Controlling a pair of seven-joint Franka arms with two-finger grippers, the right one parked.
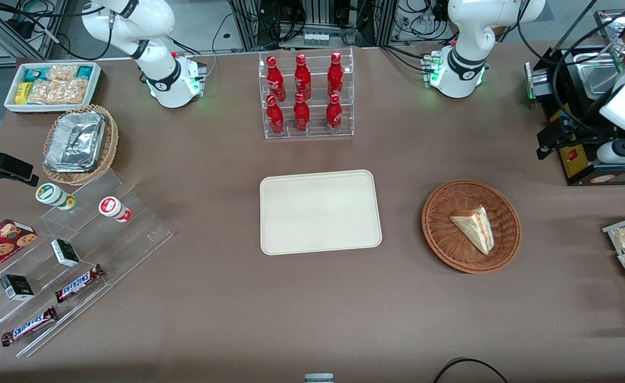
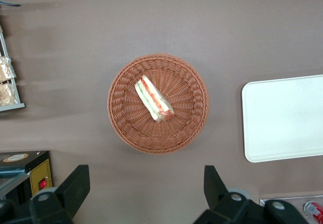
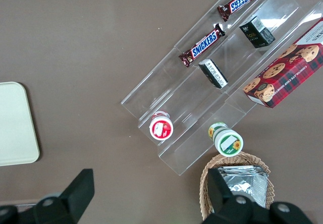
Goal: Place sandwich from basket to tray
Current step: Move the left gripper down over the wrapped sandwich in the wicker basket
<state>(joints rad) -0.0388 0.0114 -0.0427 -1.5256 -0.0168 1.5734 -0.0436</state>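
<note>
While the left arm sits high toward its own end of the table, you get the whole layout in the front view. Table [image 1: 312, 308] is brown and carries everything. Tray [image 1: 320, 211] lies flat mid-table, nearer the front camera than the clear rack of red bottles [image 1: 306, 96]; its surface is bare. Basket [image 1: 471, 226] sits beside the tray toward the working arm's end, well apart from it, not touching.

Sandwich [image 1: 473, 229] lies in the basket, roughly centred, resting on the weave. In the wrist view you see its [image 2: 154, 99] red and green filling edge facing up, wrap on, inside the basket [image 2: 123, 114]. A corner of the tray [image 2: 282, 118] shows there too.

Gripper [image 2: 143, 188] hangs well above the table, looking straight down, with the basket below, in line with the gap between its fingertips. Fingers [image 2: 75, 183] are spread wide, nothing between them, no contact with sandwich or basket.

Black box with a red switch [image 2: 35, 176] sits near the gripper at that end of the table.
</note>
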